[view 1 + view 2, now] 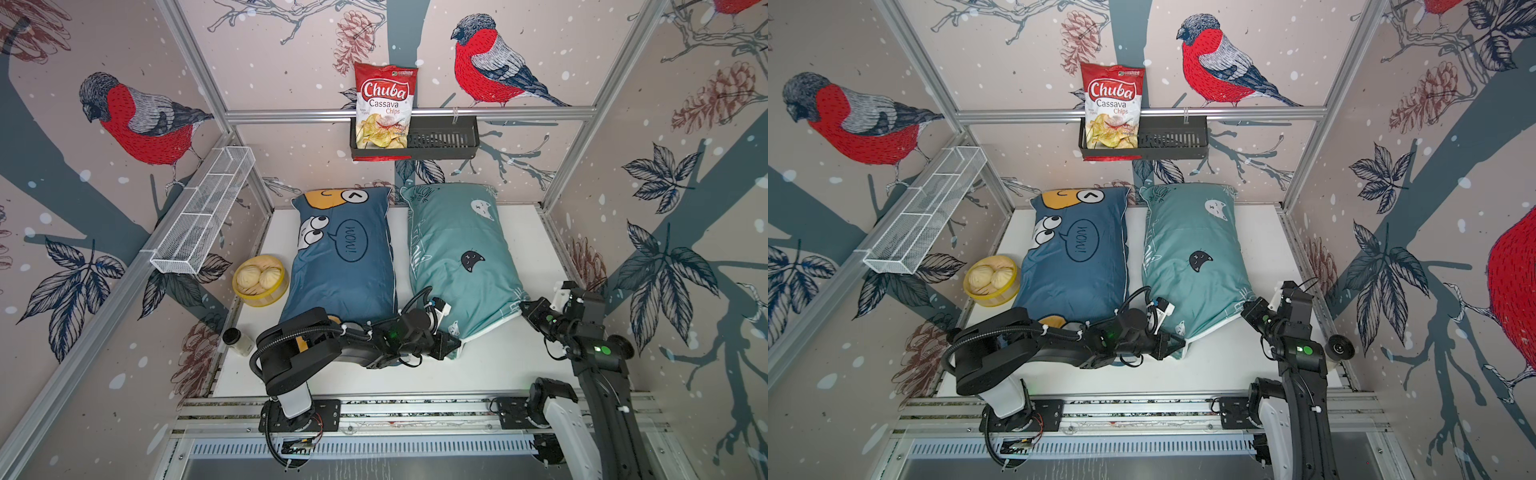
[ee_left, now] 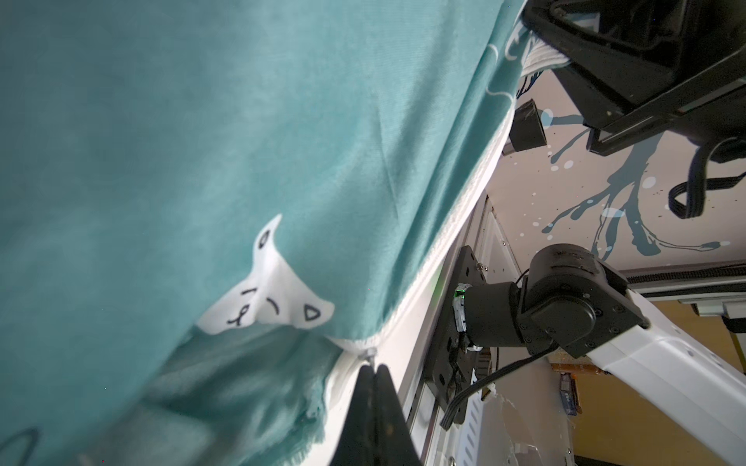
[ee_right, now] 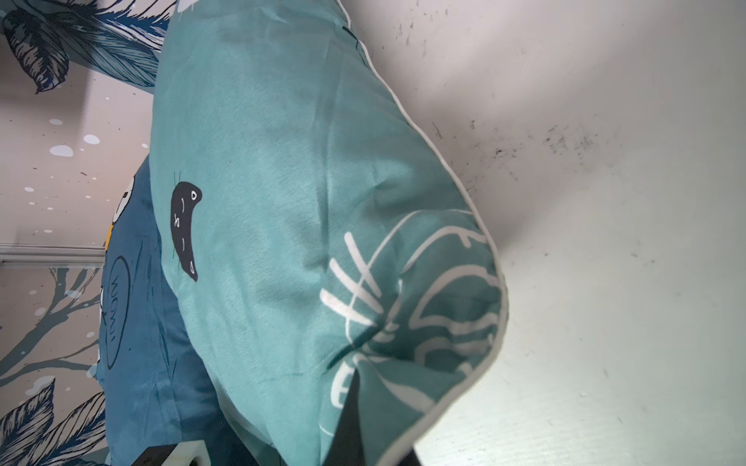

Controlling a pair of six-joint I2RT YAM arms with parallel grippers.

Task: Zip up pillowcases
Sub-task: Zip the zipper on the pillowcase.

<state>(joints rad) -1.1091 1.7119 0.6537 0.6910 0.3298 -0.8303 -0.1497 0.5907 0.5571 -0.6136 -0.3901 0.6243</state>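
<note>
Two pillows lie side by side on the white tabletop (image 1: 498, 365) — the blue pillow (image 1: 345, 266) to the left, the teal pillow (image 1: 453, 257) to the right, close together. Both grippers sit at the teal pillow's near edge. The left gripper (image 2: 373, 369) is clenched at the near left corner, its tips meeting right at a small metal tab (image 2: 369, 355) on the white-piped seam (image 2: 444, 250). The right gripper (image 3: 357, 391) pinches the fabric of the near right corner — the cloth puckers around its dark finger.

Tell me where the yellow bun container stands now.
In both top views, the yellow bun container stands at the table's left edge, beside the dark blue pillowcase.
</note>
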